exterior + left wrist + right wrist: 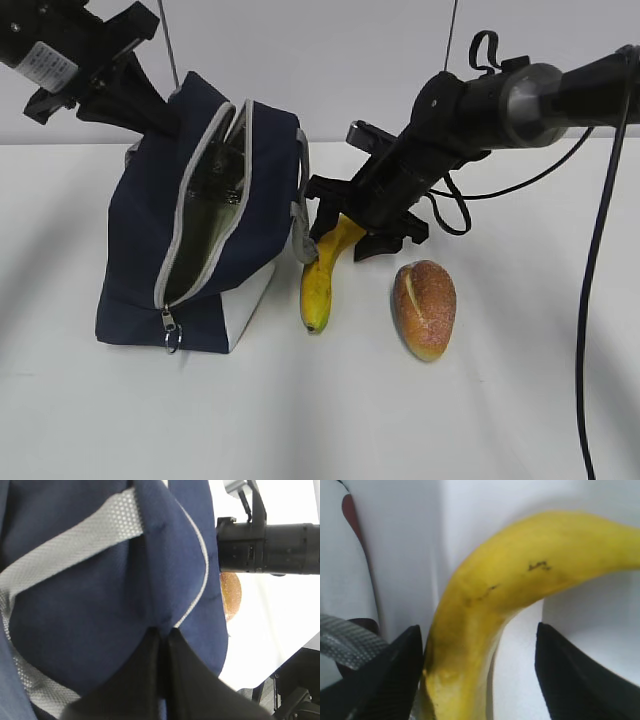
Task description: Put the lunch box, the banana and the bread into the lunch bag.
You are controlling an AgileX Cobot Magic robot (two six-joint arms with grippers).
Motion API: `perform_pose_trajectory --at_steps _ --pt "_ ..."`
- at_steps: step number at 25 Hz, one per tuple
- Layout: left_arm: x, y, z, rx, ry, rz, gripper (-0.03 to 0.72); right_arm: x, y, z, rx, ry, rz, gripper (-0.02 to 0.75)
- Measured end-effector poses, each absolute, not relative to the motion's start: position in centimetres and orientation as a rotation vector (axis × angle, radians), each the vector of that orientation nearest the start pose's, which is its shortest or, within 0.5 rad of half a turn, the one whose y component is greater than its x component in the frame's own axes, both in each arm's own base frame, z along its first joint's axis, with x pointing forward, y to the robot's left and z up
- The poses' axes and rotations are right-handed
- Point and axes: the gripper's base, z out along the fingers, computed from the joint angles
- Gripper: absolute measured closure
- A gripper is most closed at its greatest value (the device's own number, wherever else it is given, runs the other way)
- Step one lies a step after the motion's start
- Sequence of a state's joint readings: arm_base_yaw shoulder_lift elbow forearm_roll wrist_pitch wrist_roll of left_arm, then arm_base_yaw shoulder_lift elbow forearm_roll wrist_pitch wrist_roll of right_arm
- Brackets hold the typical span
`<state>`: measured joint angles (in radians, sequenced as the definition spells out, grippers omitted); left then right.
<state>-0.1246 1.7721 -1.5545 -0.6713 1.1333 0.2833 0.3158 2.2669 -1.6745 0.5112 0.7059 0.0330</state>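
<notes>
Bread point(425, 308) lies nearest on the table, banana point(325, 278) just left, its stem end between the right gripper's point(345, 232) wide-open jaws, off-centre; closing could roll it aside. Behind, left gripper point(161, 645) pinches the unzipped lunch bag point(200, 230), which could sag shut.

A white table point(480, 420) is filling the lower part of the exterior view, carrying soft grey shadows; a pale wall point(330, 60) is rising behind it; two thin grey lines point(170, 45) are running up that wall, too fine to identify; in the left wrist view the table's edge is cutting diagonally across the lower right corner, with dark equipment point(295, 700) showing blurred beyond it.
</notes>
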Motion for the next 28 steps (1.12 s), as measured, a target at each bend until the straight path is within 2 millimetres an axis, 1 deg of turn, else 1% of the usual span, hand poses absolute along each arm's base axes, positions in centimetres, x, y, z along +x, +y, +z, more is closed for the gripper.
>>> perform_pose_trajectory --at_steps 5,9,14,21,28 --pt "36.6 -9.8 31.2 0.280 2.651 -0.864 0.686 44.4 17.8 13.5 0.057 2.789 0.643 0.227" --pt "36.6 -9.8 31.2 0.281 2.652 -0.865 0.686 44.1 18.7 13.1 0.037 2.796 0.646 0.227" --pt "36.6 -9.8 31.2 0.282 2.653 -0.865 0.686 44.1 19.2 12.9 0.065 2.789 0.666 0.230" --pt "36.6 -9.8 31.2 0.282 2.653 -0.865 0.686 44.1 19.2 12.9 0.093 2.781 0.672 0.316" --pt "36.6 -9.8 31.2 0.282 2.653 -0.865 0.686 44.1 19.2 12.9 0.093 2.781 0.672 0.326"
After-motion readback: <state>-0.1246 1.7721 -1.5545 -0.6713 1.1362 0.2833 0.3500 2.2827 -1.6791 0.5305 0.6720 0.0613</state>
